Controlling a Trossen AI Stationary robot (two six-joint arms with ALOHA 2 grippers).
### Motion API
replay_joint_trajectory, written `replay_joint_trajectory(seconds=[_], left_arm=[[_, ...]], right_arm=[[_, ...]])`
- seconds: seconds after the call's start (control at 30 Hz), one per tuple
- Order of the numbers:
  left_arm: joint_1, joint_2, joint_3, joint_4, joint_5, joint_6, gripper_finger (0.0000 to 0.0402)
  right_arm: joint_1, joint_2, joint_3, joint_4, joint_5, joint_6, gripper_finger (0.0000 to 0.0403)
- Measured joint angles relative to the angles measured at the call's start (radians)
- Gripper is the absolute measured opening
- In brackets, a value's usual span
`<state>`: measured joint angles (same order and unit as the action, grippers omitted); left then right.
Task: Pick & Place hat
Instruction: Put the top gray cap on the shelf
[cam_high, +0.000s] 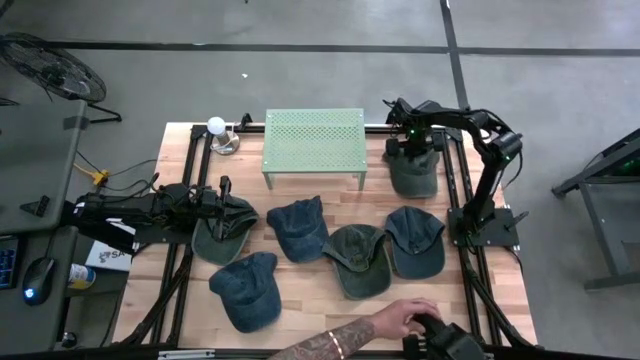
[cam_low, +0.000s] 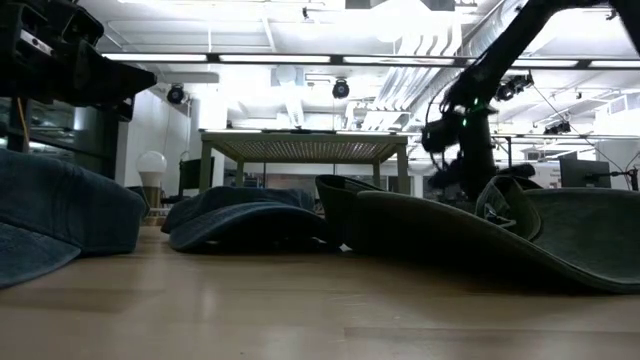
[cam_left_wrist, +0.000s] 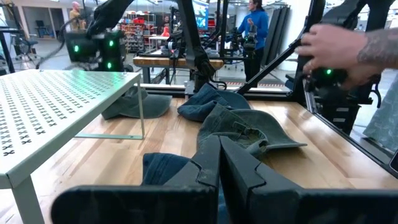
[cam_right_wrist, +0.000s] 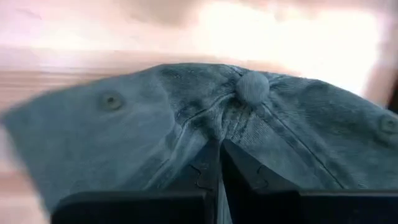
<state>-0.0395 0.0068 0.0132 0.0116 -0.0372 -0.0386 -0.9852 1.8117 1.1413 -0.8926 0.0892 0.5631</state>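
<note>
Right tool (cam_right_wrist: 219, 163) pinches the green hat's (cam_right_wrist: 186, 118) crown fabric

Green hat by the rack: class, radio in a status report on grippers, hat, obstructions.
Right gripper shut on green hat beside rack. Left gripper shut, empty, waiting at table's left. Person's hand at front edge.

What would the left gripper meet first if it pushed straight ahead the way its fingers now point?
Probably the dark blue cloth cap lying directly beyond the shut left gripper on the wooden table, with a crumpled olive-green cap farther on.

Grey concrete floor (cam_high: 300, 75) crossed by dark seams, a fan (cam_high: 50, 68) standing at its edge.
</note>
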Motion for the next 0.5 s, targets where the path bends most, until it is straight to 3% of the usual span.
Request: replay_joint_trajectory(seconds=[0.2,0.5], left_arm=[[0.0,0.0,0.0,0.0,0.0,0.0,0.0005],[0.0,0.0,0.0,0.0,0.0,0.0,0.0005]], right_arm=[[0.004,-0.091,0.002,0.029,-0.041,-0.003,0.0055],[0.011,-0.109,0.003,0.027,-0.05,0.004,0.0193]])
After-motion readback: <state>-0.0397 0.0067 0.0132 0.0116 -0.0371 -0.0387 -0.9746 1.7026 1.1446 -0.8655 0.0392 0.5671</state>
